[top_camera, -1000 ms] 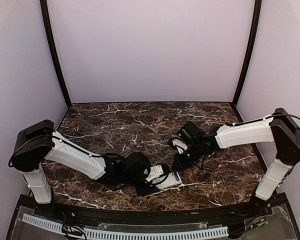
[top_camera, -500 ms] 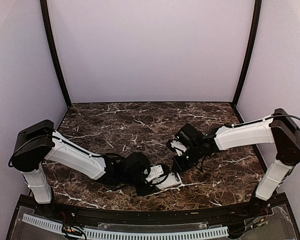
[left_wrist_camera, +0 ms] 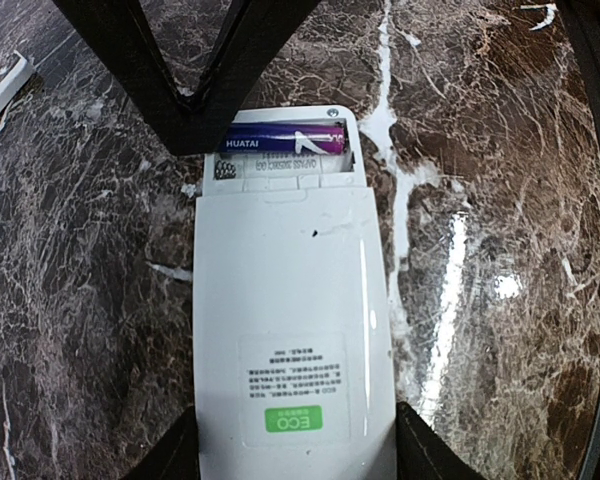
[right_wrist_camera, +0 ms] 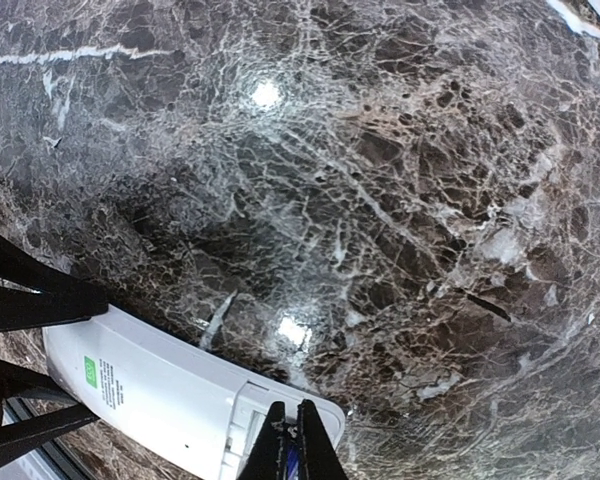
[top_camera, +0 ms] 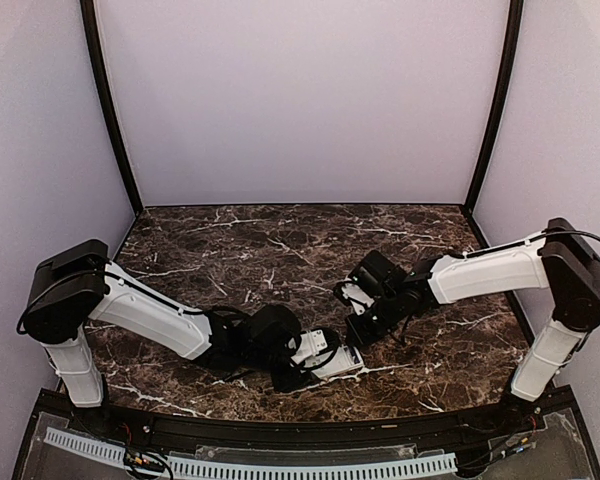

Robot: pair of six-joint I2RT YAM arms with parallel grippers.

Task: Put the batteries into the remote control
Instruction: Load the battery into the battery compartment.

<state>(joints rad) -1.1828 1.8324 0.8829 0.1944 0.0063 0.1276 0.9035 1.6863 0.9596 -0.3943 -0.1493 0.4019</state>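
Since a second ago the right tool (top_camera: 356, 334) has slid a little nearer to the remote control (top_camera: 336, 362), while the left arm has not moved. The remote control lies back-side up on the dark marble tabletop (top_camera: 230, 240), close to the near edge and between the two arms.

The left tool (top_camera: 316, 366) has hold of it: in the left wrist view its black fingers (left_wrist_camera: 420, 458) sit against the two long edges at the end that carries the green ECO label (left_wrist_camera: 294, 418), partway open and clamped across the width of the casing (left_wrist_camera: 290, 300).

At the other end of the remote control the battery bay stands uncovered. One purple-blue battery (left_wrist_camera: 280, 143), printed HUATAI, lies crosswise in the slot closest to that end. The strip of bay beside it shows white plastic with small print.

The right tool (left_wrist_camera: 195, 112) has its two fingers drawn together into a narrow V. The tip rests at the corner of the bay, at one end of the battery. In the right wrist view the closed tips (right_wrist_camera: 290, 445) point down onto the open end of the remote control (right_wrist_camera: 160, 395), and a sliver of blue shows just below them. It grips nothing.

A thin white strip (left_wrist_camera: 5, 90) lies flat on the tabletop, well apart from the remote control, off its bay end.
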